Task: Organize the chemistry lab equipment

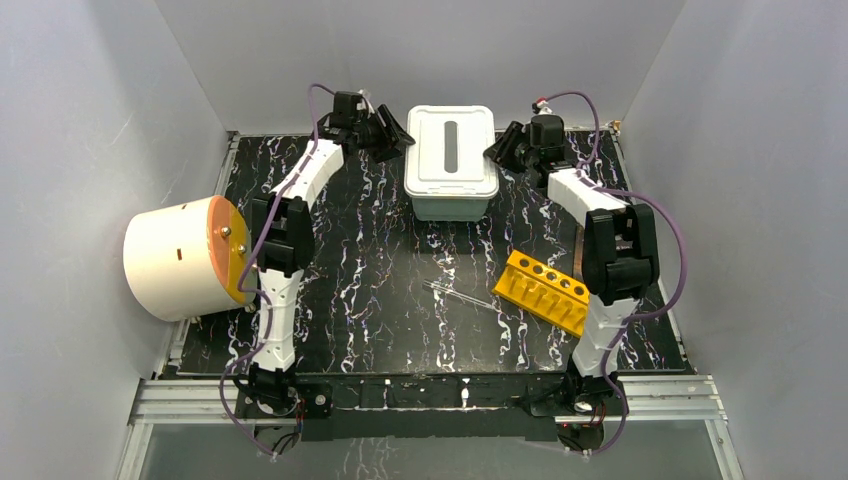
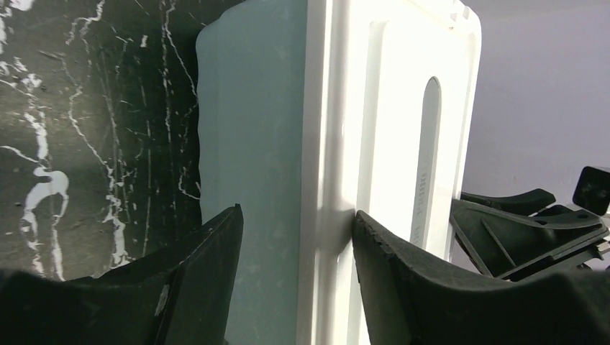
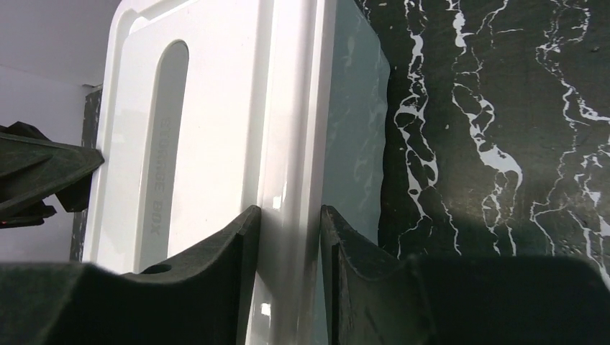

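Between left gripper (image 1: 393, 141) and right gripper (image 1: 501, 151): white storage box (image 1: 432, 172).

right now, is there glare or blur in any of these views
Left wrist: the white lid is blown out by glare; right wrist: it shines but its lettering is legible; top external: even and sharp, thin glass rod faint on marbled table.

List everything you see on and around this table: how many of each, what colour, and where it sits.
storage box: one, white, far middle, its lid on
holed rack: one, yellow, near right
glass rod: one, clear, centre, left of the rack
drum: one, white with orange face, left edge, on its side
table: one, black marbled
left tool: one, black, open astride the lid's left rim
right tool: one, black, open astride the lid's right rim
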You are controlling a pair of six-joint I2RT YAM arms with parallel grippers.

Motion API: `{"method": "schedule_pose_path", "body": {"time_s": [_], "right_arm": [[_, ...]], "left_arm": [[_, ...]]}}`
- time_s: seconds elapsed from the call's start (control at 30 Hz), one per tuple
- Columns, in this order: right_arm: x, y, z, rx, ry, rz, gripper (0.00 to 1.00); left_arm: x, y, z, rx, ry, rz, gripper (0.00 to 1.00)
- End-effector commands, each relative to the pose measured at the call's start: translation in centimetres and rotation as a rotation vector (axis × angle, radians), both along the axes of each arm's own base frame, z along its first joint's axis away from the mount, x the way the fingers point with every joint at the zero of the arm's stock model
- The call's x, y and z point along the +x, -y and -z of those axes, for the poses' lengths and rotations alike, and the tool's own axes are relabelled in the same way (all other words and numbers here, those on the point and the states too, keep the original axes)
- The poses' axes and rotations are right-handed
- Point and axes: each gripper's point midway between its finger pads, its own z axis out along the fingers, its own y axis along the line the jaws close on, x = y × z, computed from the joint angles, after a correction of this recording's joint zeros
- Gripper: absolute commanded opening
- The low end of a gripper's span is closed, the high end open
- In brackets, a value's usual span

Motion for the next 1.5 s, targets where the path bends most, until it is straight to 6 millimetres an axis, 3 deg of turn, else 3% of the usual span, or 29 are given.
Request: {"method": "schedule_pose_path", "body": {"time_s": [0.0, 0.1, 0.23, 0.47, 0.6, 0.73, 1.03, 1.2, 1.33, 1.47], "right_arm": [[-2.1, -3.0, 3.7, -0.007, -0.139, -0.065, 0.47], [-1.9, -2.5, 2.1, -0.028, -0.129, -0.046, 0.58], [-2.7, -1.8, -1.1, -0.096, -0.123, -0.068, 0.68], [-4.4, -1.8, -7.7, -0.121, -0.012, -0.138, 0.77], [-6.5, -1.3, -10.0, -0.151, 0.056, -0.166, 0.82], [-9.6, -1.2, -10.6, -0.213, 0.101, -0.209, 0.83], [-20.6, -4.6, -6.4, -0.423, 0.132, -0.500, 0.78], [-26.6, -6.8, -2.3, -0.480, 0.043, -0.629, 0.79], [-29.4, -8.9, 0.8, -0.534, -0.030, -0.687, 0.80], [-29.7, -9.4, 4.4, -0.595, -0.109, -0.684, 0.79]], "left_arm": [[-2.9, -1.6, 3.8, 0.137, -0.118, 0.027, 0.56], [-2.4, -2.6, 1.6, 0.134, -0.100, 0.019, 0.59], [-2.2, -4.7, -3.4, 0.113, -0.020, 0.001, 0.71], [-4.6, -4.9, -10.1, 0.089, 0.108, 0.074, 0.85], [-6.3, -5.3, -12.7, 0.095, 0.159, 0.092, 0.92], [-8.5, -6.1, -13.3, 0.125, 0.165, 0.088, 0.95], [-15.0, -10.5, -11.9, 0.288, 0.140, 0.002, 0.98], [-17.2, -11.7, -10.2, 0.316, 0.094, -0.029, 0.98], [-18.0, -12.2, -8.8, 0.325, 0.042, -0.057, 0.98], [-18.1, -13.1, -7.7, 0.347, -0.015, -0.101, 0.98]]}}
